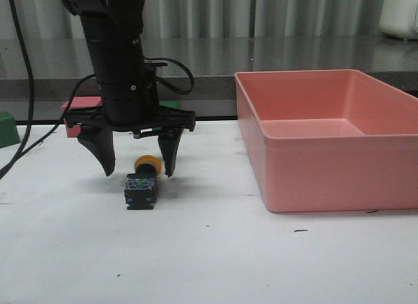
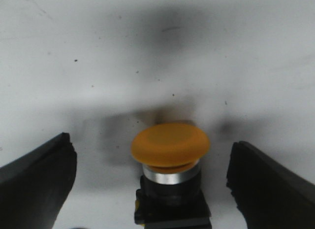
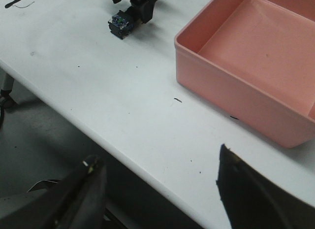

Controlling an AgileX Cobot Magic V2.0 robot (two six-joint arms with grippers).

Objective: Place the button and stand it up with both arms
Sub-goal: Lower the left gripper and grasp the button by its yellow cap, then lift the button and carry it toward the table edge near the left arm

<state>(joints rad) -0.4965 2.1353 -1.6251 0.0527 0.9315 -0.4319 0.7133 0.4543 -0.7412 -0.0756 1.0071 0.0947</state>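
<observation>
Button (image 1: 142, 184) lying on white table (image 1: 209, 258), left gripper (image 1: 138, 165) wide open astride cap, right gripper (image 3: 162, 189) part open, pink bin (image 1: 326, 140) at 3 o'clock.

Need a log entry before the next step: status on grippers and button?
Left gripper open, fingers either side of the button, not touching. Button lying on its side on the table, cap away from camera. Right gripper open, empty, at table edge. Pink bin off to the side.

The right tool (image 3: 162, 189), fingers spread, hangs over the table edge (image 3: 147, 175), near the pink bin (image 3: 236, 91).
</observation>
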